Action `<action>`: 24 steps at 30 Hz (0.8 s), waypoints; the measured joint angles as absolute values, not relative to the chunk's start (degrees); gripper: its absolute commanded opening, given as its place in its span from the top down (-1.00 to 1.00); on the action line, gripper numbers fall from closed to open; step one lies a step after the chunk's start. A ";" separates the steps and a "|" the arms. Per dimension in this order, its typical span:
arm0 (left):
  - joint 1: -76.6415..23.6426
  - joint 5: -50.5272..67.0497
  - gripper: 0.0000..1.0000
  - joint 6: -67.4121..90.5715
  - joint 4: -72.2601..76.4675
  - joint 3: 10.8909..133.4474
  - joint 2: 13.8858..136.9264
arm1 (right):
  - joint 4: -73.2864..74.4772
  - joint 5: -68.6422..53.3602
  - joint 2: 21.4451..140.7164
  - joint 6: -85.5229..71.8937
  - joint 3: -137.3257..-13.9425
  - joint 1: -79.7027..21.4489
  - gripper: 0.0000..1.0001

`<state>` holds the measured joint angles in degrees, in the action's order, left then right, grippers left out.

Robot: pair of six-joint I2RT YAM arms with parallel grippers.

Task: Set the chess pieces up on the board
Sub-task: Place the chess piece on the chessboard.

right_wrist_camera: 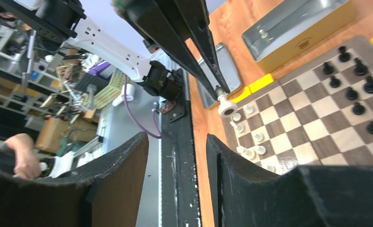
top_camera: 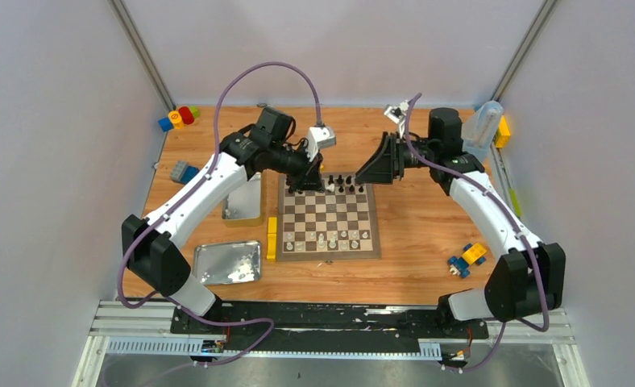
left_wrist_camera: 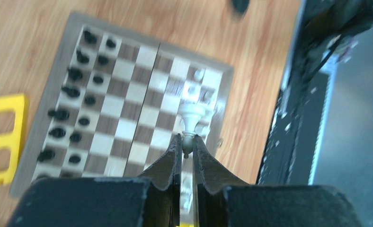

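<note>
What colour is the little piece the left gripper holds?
The piece is white; left wrist view shows best.

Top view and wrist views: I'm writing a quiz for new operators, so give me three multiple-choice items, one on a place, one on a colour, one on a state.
1. Where is the yellow block?
A. beside the left side of the board
B. on the middle squares
C. inside a tin

2. What colour is the chess piece in the left tool?
A. black
B. white
C. red

3. How is the right tool?
A. shut on a black piece
B. shut on a block
C. open and empty

Answers:
1 A: the top view shows it lying along the left border.
2 B: the left wrist view shows a pale piece pinched at the tip.
3 C: its own camera shows a wide gap with nothing in it.
</note>
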<state>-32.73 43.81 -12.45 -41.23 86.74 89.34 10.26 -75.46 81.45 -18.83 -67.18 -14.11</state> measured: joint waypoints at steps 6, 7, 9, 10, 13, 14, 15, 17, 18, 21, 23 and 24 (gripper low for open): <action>-36.53 29.36 1.00 -21.54 -54.35 86.74 89.32 | 14.50 -72.82 75.09 -12.23 -67.09 -8.40 0.03; -37.78 26.63 1.00 -22.61 -56.14 86.74 89.34 | 14.72 -72.44 74.15 -11.53 -66.81 -7.11 0.03; -39.75 22.61 1.00 -23.88 -58.63 86.65 89.34 | 14.98 -71.68 71.59 -9.87 -65.17 -3.75 0.03; -40.80 20.32 1.00 -24.40 -59.88 86.63 89.36 | 15.31 -71.40 70.48 -9.26 -64.34 -2.39 0.03; -43.68 14.13 1.00 -25.26 -63.02 86.63 90.30 | 16.34 -70.67 67.90 -7.27 -61.95 1.85 0.03; -43.99 13.54 1.00 -25.30 -63.33 86.65 90.50 | 16.51 -70.43 67.29 -6.61 -61.14 3.14 0.04; -45.30 11.16 1.00 -25.45 -64.51 86.65 91.77 | 16.78 -70.28 66.92 -6.15 -60.53 3.86 0.04; -46.83 8.51 1.00 -25.50 -66.06 86.67 94.21 | 17.17 -69.89 66.52 -5.28 -59.27 4.97 0.04; -47.53 7.33 1.00 -25.50 -66.81 86.72 95.64 | 17.37 -69.76 66.48 -4.75 -58.78 5.56 0.04; -49.47 4.40 1.00 -25.47 -68.88 86.83 100.01 | 17.43 -69.34 66.37 -3.88 -58.00 6.70 0.04; -50.70 3.14 1.00 -25.47 -70.24 87.24 102.56 | 17.41 -68.95 66.08 -3.25 -57.74 7.35 0.04; -51.29 2.48 1.00 -25.45 -71.05 87.77 103.77 | 17.41 -68.79 65.87 -3.01 -57.58 7.55 0.04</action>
